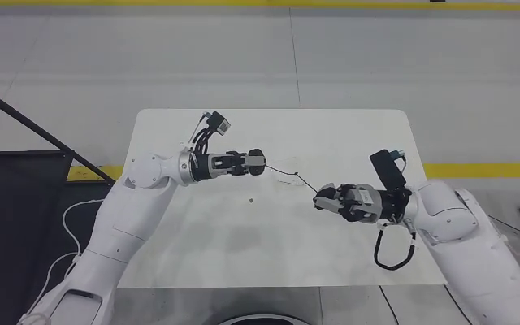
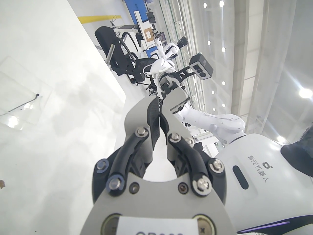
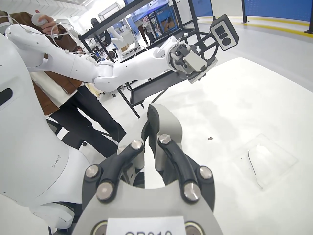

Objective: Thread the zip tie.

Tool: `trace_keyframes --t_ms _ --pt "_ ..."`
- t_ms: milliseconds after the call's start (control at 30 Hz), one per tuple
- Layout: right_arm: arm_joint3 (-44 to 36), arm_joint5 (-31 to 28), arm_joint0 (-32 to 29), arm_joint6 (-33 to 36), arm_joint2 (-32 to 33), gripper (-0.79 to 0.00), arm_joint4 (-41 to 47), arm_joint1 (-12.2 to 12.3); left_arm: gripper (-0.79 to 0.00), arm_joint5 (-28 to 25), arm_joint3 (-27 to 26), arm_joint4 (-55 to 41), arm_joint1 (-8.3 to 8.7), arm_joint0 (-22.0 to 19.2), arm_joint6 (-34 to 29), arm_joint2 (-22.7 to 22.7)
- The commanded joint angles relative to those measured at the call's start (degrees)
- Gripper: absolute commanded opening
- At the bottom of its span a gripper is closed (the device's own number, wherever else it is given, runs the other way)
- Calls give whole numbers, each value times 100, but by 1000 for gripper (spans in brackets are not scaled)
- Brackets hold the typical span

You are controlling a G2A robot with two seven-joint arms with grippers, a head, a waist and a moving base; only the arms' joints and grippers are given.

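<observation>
A thin black zip tie [image 1: 286, 171] spans the gap between my two grippers above the middle of the white table [image 1: 349, 244]. My left gripper [image 1: 257, 162] is shut on one end; in the left wrist view its fingers [image 2: 152, 113] are pressed together on the strand. My right gripper [image 1: 322, 197] is shut on the other end, and a short black tip [image 3: 152, 104] sticks out past its closed fingers [image 3: 168, 121]. The two grippers face each other, a short way apart.
A clear flat sheet [image 2: 17, 84] lies on the table under the tie, with a thin dark line [image 3: 251, 163] on it. A small brown speck [image 1: 253, 197] sits near the table's middle. A black rack [image 3: 156, 84] stands beyond the table's left edge.
</observation>
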Motion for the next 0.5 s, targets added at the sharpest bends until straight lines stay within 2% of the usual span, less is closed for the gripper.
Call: trace_keyframes --t_ms 0,233,467 --pt "-81 114 64 -1 10 -785 -206 -3 0 -6 25 58 6 -3 70 -27" --pt "-609 758 418 328 22 -785 -1382 0 0 -55 -51 149 89 194 359 -385" --pt "-1208 1692 990 1154 -475 -785 -2968 -55 0 21 -333 185 226 639 520 -915"
